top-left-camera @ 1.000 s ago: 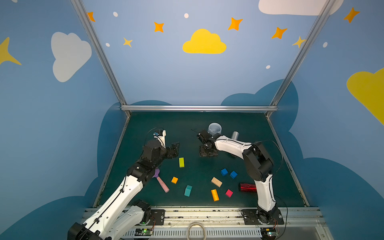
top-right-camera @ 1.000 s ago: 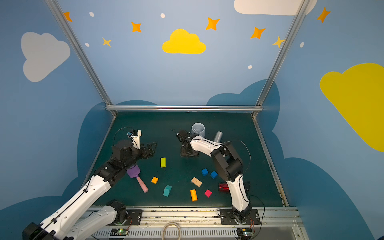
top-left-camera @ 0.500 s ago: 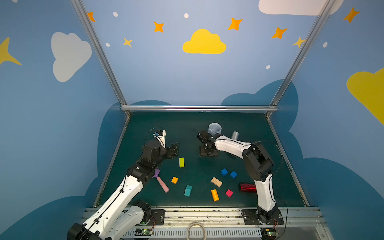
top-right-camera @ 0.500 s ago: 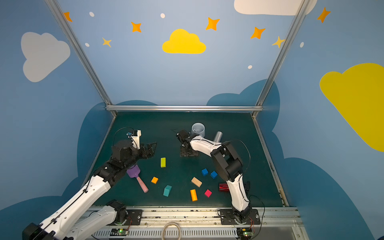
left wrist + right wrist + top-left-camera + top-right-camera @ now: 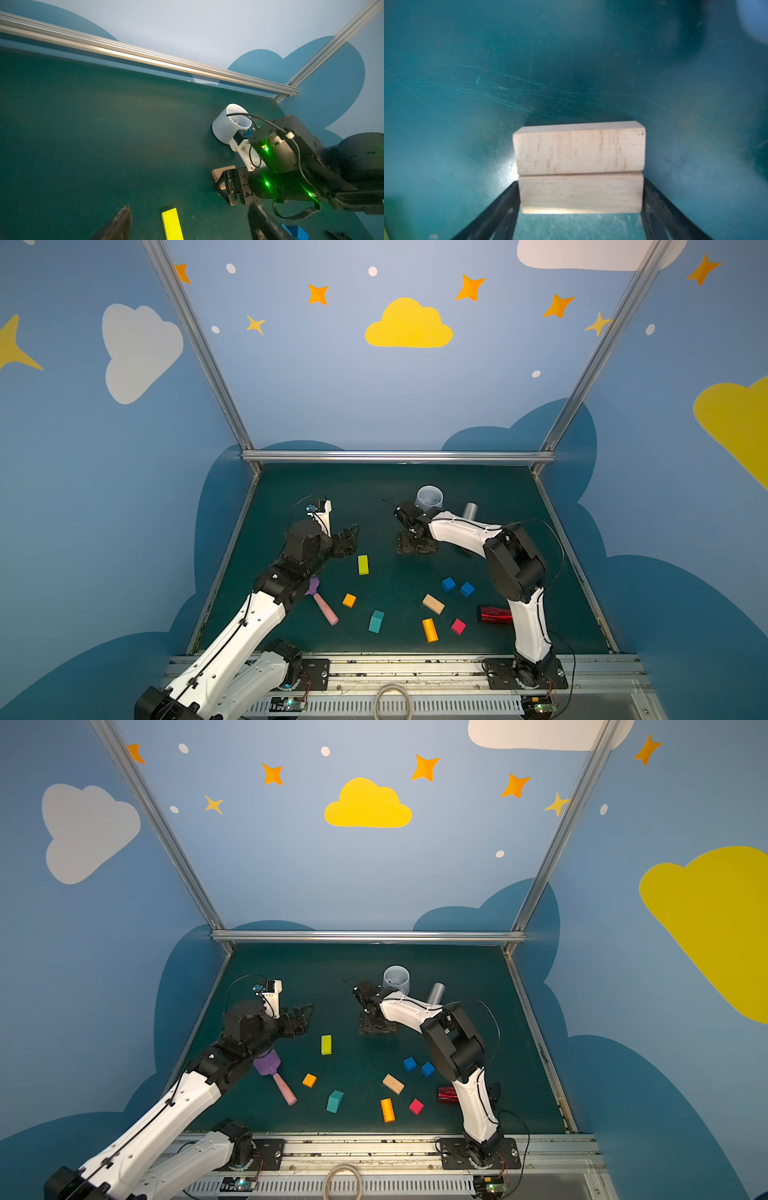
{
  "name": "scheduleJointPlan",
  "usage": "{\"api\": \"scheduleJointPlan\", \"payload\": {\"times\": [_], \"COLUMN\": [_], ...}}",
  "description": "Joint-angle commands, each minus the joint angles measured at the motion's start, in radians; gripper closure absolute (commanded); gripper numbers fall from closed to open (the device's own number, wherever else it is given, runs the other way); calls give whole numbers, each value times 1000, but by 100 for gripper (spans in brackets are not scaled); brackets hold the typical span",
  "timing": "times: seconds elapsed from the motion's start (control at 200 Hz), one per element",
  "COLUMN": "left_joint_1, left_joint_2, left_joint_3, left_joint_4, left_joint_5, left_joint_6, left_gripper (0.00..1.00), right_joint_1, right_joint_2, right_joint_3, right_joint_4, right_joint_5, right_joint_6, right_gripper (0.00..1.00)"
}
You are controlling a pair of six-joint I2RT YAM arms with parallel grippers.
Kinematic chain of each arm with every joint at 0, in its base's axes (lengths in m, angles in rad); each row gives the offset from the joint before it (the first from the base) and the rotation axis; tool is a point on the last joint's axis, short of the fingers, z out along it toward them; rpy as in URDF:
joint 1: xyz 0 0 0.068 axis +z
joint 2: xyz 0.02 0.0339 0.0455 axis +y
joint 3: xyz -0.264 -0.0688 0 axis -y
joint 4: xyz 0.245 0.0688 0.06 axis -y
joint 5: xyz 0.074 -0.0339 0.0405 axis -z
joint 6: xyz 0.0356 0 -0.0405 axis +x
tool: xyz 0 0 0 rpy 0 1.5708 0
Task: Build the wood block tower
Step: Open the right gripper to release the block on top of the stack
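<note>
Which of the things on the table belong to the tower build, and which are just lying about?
For the tower: paired tan bars, loose tan bar, yellow-green bar, orange bar, orange cube, pink cube, blue cubes, teal piece.
Lying about: spatula, mug, red can, grey cylinder.

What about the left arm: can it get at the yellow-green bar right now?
Probably yes: the left claw is open and empty just beside the yellow-green bar, which lies flat on its own, nothing between them.
</note>
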Motion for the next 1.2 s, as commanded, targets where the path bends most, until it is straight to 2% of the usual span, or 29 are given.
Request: {"api": "scheduleJointPlan", "payload": {"times": [0.0, 0.451, 1.192], "left_joint_1": [-1, -1, -2], "left_joint_2": [-16, -19, -21], "left_joint_3": [-9, -10, -7], "left_joint_4": [6, 6, 8], "left_joint_5": [-7, -4, 17], "left_joint_6": [11, 10, 13], "left_gripper": [13, 13, 12], "right_joint_1": [-4, 2, 7], "right_joint_2": [11, 0, -27], "right_joint_3": [11, 33, 64], "right_joint_4": [-12, -37, -43], "right_joint_5": [-8, 26, 10], "right_joint_6": [4, -11, -36], "right_gripper": [12, 11, 11]}}
